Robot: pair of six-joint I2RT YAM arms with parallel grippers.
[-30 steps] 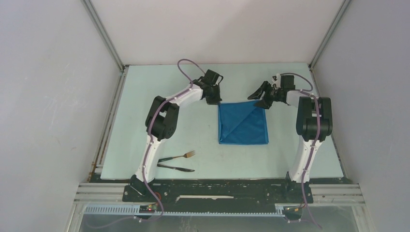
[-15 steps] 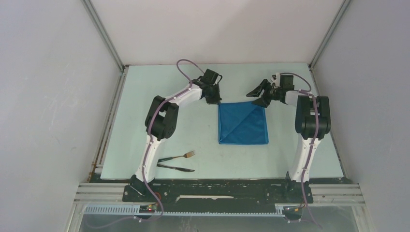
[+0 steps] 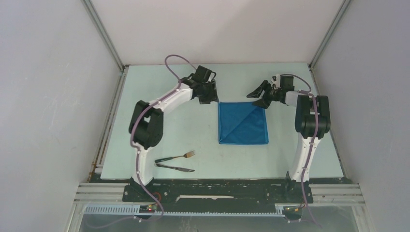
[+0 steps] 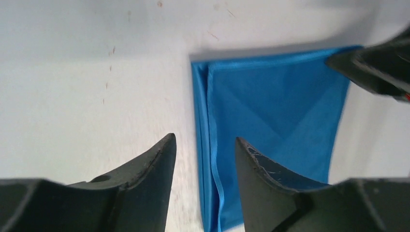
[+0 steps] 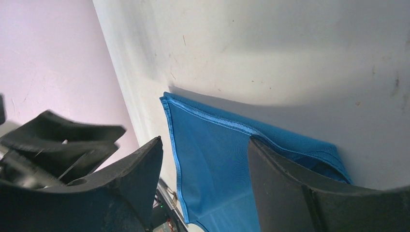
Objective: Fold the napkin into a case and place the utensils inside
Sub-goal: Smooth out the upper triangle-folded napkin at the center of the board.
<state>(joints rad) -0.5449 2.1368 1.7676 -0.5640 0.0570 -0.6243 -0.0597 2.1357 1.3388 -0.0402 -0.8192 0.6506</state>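
The blue napkin (image 3: 242, 123) is laid folded square on the tabletop (image 3: 159, 92). The left end effector (image 3: 210, 99) and right end effector (image 3: 255, 98) are held spread — nothing pinched — by its far corners.

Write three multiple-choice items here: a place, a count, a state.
1. Fork and knife, relative to the napkin:
A) on it
B) apart, by the base of the left arm
C) inside it

2. Utensils on the table:
A) one
B) two
C) three

3. The left arm's jaws:
A) shut on the napkin
B) shut on the fork
C) open, empty

Key: 1 B, top view shows them near-left, clear of the napkin; 2 B, one fork, one knife; 3 C, left wrist view shows an empty gap.
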